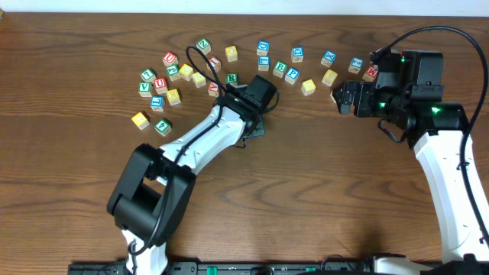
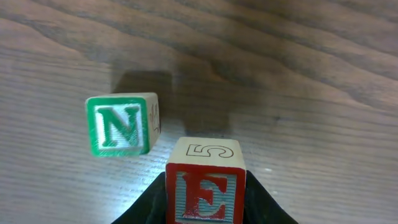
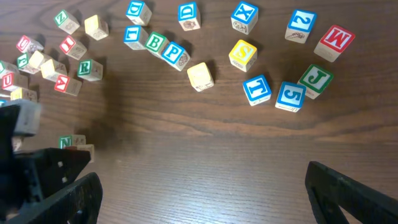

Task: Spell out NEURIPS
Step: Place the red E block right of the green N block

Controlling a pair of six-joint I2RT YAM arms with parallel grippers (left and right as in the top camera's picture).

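Observation:
My left gripper [image 2: 205,208] is shut on the red E cube [image 2: 205,186], low over the table. The green N cube [image 2: 121,124] stands on the wood just left of and beyond it, apart from it. In the overhead view the left gripper [image 1: 254,126] is mid-table and hides both cubes. The green R cube [image 1: 231,79], blue P cube [image 1: 293,75] and red U cube [image 1: 160,82] lie in the scattered row. My right gripper [image 3: 202,180] is open and empty above bare wood. A blue I cube [image 3: 257,88] and a pale-yellow cube [image 3: 200,75] lie beyond it.
Several other letter cubes are strewn across the far half of the table: a cluster at far left [image 1: 157,88], a green B [image 1: 280,69], a yellow S [image 3: 242,55], a green J [image 3: 315,79], a red M [image 3: 334,42].

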